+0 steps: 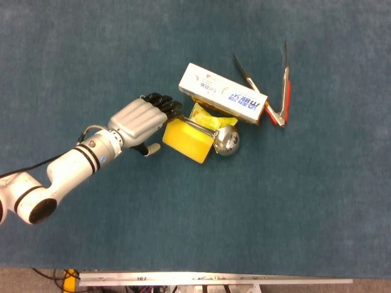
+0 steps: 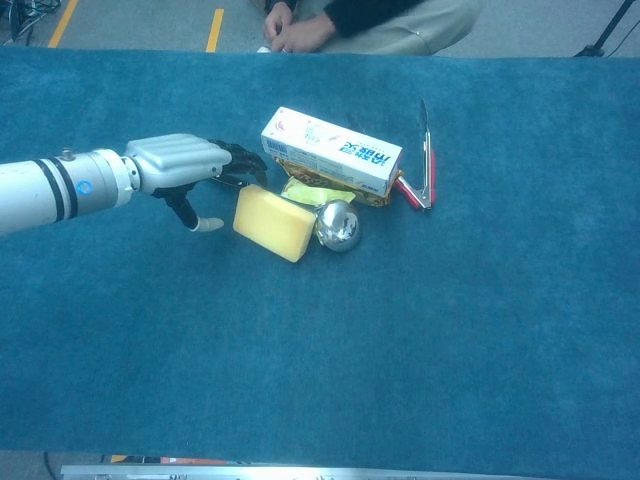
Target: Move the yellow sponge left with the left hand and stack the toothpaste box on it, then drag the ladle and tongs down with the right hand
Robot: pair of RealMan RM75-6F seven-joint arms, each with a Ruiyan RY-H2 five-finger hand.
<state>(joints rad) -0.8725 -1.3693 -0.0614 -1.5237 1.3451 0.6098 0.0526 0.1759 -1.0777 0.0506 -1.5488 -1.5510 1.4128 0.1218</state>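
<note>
The yellow sponge lies mid-table with the ladle's steel bowl at its right end and the ladle handle running behind it. Just behind lies the white toothpaste box, resting partly on a yellow packet. The red-handled tongs lie right of the box. My left hand is open just left of the sponge, fingers over the ladle's handle end, thumb low beside the sponge's near-left corner. It holds nothing. The right hand is out of both views.
Teal cloth covers the table. A seated person is at the far edge in the chest view. A metal rail runs along the near edge.
</note>
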